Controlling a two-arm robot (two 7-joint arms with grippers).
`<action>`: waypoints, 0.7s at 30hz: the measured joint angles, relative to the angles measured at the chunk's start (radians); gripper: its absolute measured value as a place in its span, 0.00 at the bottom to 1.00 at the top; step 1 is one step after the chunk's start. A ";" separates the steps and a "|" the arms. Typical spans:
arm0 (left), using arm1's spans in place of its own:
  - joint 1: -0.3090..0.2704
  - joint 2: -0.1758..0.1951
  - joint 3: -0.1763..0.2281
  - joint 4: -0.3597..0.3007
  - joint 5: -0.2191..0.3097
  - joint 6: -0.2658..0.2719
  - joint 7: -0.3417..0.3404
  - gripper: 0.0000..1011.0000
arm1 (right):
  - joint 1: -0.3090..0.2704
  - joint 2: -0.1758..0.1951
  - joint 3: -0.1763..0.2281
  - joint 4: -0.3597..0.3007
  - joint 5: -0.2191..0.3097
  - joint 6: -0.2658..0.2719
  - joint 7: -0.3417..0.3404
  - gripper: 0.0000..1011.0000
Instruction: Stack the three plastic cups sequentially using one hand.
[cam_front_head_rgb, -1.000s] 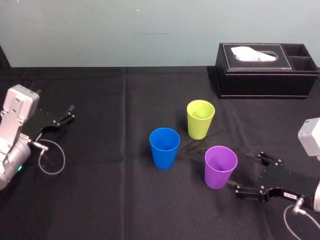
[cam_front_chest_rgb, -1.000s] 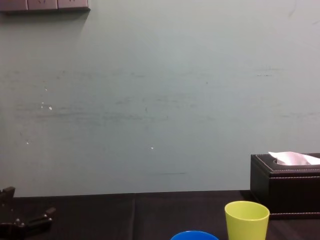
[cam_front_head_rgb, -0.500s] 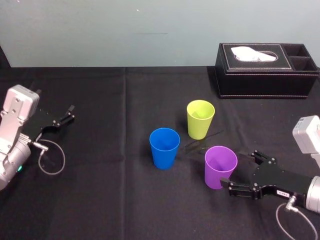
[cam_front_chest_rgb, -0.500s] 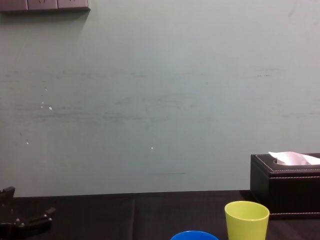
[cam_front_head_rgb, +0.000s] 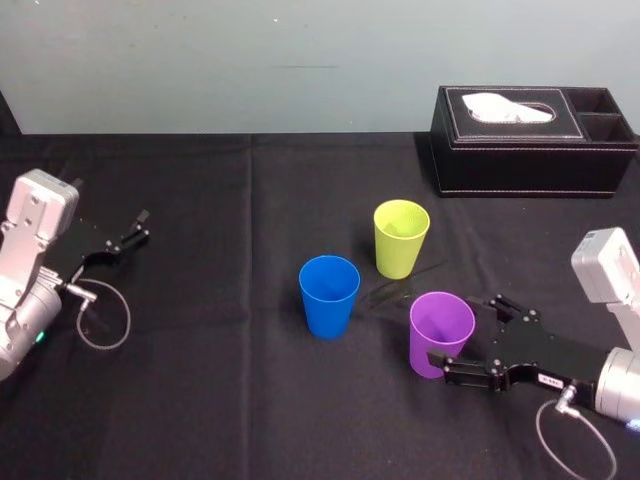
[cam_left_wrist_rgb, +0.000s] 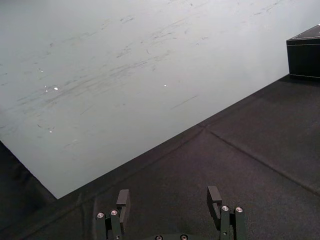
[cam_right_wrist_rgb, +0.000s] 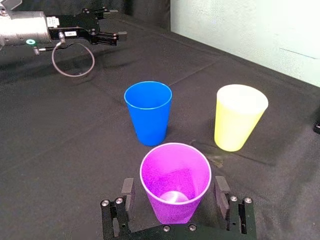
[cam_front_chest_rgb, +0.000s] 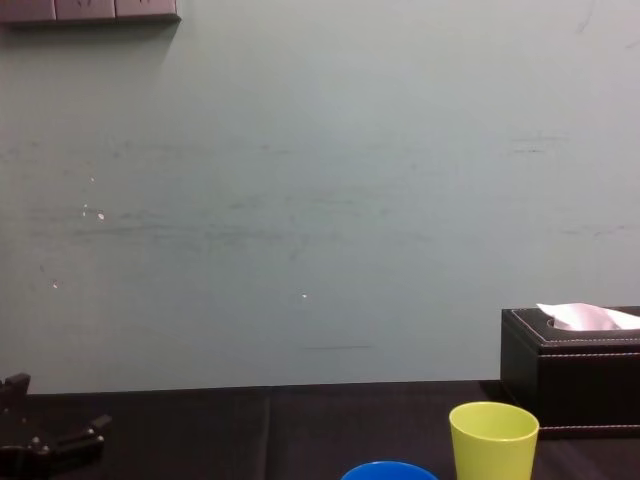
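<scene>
While the left gripper (cam_front_head_rgb: 135, 228) was parked open at the left, the right gripper (cam_front_head_rgb: 460, 328) was spread around the purple cup (cam_front_head_rgb: 440, 335) (fingers not touching it). The blue cup (cam_front_head_rgb: 329, 296) was seen left of it, the yellow-green cup (cam_front_head_rgb: 400, 238) farther back.

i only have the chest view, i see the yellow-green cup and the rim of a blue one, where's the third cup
Observer: The purple cup stands upright, nearer the robot than those two and to the right of the blue cup.
Operator: is the right gripper on it
Observer: The right gripper is open, one finger on each side of the purple cup, with a small gap showing on both sides.
Operator: and the left one
Observer: The left gripper is open with nothing between its fingers, far off to the left.
</scene>
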 joint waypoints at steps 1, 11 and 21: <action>0.000 0.000 0.000 0.000 0.000 0.000 0.000 1.00 | 0.004 -0.004 -0.003 0.002 -0.004 -0.001 -0.002 0.99; 0.000 0.000 0.000 0.000 0.000 0.000 0.000 1.00 | 0.021 -0.020 -0.016 0.012 -0.021 -0.002 -0.010 0.99; 0.000 0.000 0.000 0.000 0.000 0.000 0.000 1.00 | 0.025 -0.022 -0.020 0.014 -0.025 0.002 -0.010 0.99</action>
